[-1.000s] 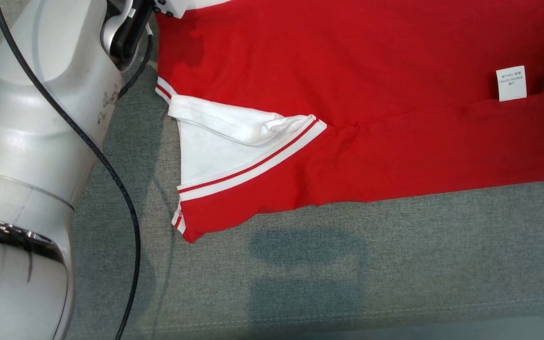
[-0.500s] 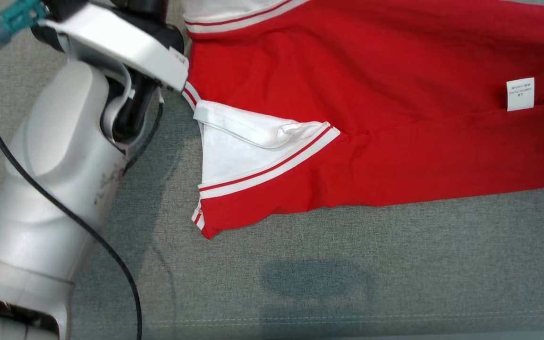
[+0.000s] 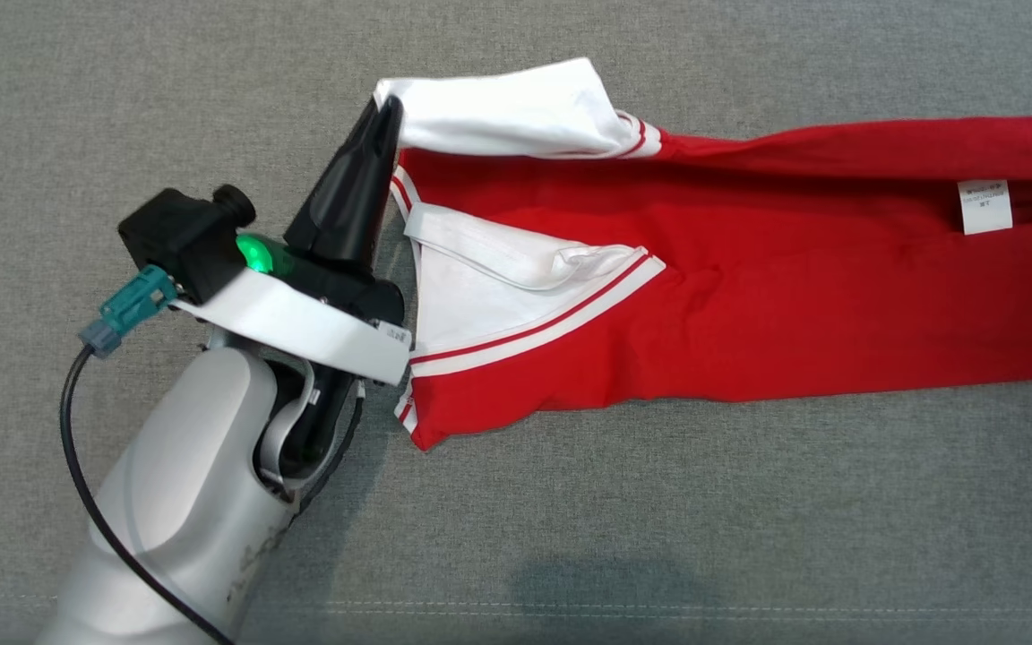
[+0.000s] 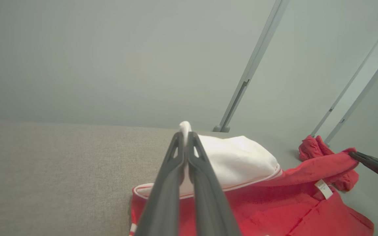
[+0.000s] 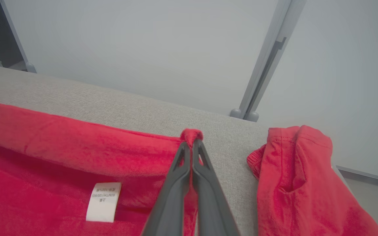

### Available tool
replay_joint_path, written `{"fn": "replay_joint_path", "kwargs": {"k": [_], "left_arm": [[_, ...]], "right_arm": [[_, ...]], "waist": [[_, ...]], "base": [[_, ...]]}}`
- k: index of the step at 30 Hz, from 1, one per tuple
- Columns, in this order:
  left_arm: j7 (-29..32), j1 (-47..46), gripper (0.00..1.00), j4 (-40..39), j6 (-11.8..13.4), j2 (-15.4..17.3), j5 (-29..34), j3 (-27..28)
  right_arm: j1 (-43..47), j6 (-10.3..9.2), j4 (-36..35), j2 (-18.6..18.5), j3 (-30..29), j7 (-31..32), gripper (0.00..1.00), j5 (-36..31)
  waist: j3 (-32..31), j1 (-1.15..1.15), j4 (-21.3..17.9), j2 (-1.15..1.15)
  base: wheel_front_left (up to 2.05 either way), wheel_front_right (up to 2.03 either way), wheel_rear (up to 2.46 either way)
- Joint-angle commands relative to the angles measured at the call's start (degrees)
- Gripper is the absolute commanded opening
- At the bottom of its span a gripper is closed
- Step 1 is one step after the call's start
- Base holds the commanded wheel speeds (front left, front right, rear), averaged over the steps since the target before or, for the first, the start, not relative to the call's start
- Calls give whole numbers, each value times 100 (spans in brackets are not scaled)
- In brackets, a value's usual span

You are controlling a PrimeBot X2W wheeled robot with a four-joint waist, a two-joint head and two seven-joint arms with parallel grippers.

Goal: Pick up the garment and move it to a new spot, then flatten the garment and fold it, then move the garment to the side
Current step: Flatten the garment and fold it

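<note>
Forearm [image 3: 184,502]: pale grey, smooth shell
Cable [image 3: 64,421]: black, teal plug [image 3: 126,309]
Wrist light [image 3: 256,253]: green
Fingers [image 3: 350,193]: long, dark, tapered

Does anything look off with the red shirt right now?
Yes. The shirt looks inside out: its care label shows on the exposed side. The near white sleeve is also crumpled, with a fold doubled over it, not flat.

Left forearm [image 3: 184,511] slants in from the near left. Left gripper [image 3: 388,112] points toward the far edge of the worktop [image 3: 749,502], fingers [image 3: 346,197] pinched on the garment [image 3: 794,296]. Right gripper [image 5: 191,143] likewise clamped on garment.
</note>
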Motion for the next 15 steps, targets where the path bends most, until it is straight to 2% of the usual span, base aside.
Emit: {"fn": "replay_joint_path", "kwargs": {"k": [1, 10, 12, 13, 14, 15], "left_arm": [[-40, 105, 0, -220, 45, 180, -10, 178], [129, 832, 0, -958, 289, 189, -117, 29], [182, 966, 0, -1083, 349, 204, -127, -7], [226, 1045, 0, -1134, 370, 194, -171, -25], [297, 1181, 0, -1230, 417, 198, -195, -77], [332, 1243, 0, -1276, 440, 202, -202, -107]], "right_arm": [[341, -17, -176, -173, -85, -67, 0, -134], [1198, -17, -333, 57, -774, -67, 0, -645], [1296, -17, -241, 117, -864, -67, 8, -693], [1324, -17, -187, 139, -896, -67, 7, -743], [1354, -17, -42, 200, -945, -67, 0, -808], [1338, -17, 13, 222, -978, -67, 0, -856]], "waist": [[-16, 0, 26, 0], [-123, 0, 152, 0], [-133, 0, 166, 0], [-138, 0, 169, 0], [-144, 0, 181, 0], [-140, 0, 188, 0]], "base": [[0, 0, 0], [0, 0, 0], [0, 0, 0], [0, 0, 0], [0, 0, 0], [0, 0, 0]]}}
